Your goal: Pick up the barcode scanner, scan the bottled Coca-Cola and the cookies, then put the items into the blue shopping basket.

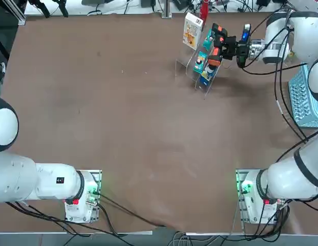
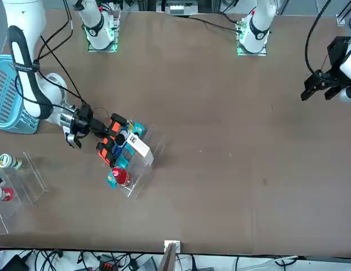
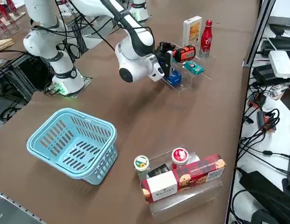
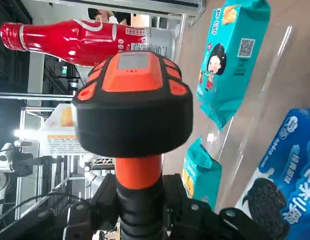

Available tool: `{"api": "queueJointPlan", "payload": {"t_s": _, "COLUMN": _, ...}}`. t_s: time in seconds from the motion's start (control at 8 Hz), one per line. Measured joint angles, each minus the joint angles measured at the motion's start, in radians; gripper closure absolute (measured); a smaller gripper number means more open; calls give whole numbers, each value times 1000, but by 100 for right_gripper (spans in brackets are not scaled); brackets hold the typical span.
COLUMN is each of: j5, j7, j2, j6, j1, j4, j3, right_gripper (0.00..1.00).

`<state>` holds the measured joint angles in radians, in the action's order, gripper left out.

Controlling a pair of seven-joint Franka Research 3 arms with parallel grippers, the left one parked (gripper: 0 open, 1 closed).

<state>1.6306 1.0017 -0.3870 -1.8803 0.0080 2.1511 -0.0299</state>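
Two fingers of my right end effector [image 4: 140, 220] clamp the barcode scanner [image 4: 135, 117], levelled at the bottled Coca-Cola [image 4: 80, 42] and cookies [image 3: 192, 31] for scanning.

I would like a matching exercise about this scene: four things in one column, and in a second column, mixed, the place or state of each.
Things:
1. barcode scanner
2. bottled Coca-Cola
3. blue shopping basket
4. cookies

Places or states:
A. stands empty on the table, apart from the clear rack
B. upright box on the rack, beside the red bottle
C. held in the right gripper, near the rack
D. red, upright at the rack's end

Pairs: 1-C, 2-D, 3-A, 4-B
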Motion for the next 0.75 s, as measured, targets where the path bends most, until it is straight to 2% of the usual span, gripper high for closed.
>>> {"api": "queueJointPlan", "payload": {"t_s": 0.5, "j5": 0, "j7": 5, "j2": 1, "j6": 28, "j1": -3, "j4": -1, "j3": 0, "right_gripper": 56}}
{"api": "queueJointPlan", "payload": {"t_s": 0.75, "j5": 0, "j7": 9, "j2": 31, "j6": 41, "j1": -6, "j4": 32, "j3": -1, "right_gripper": 56}}
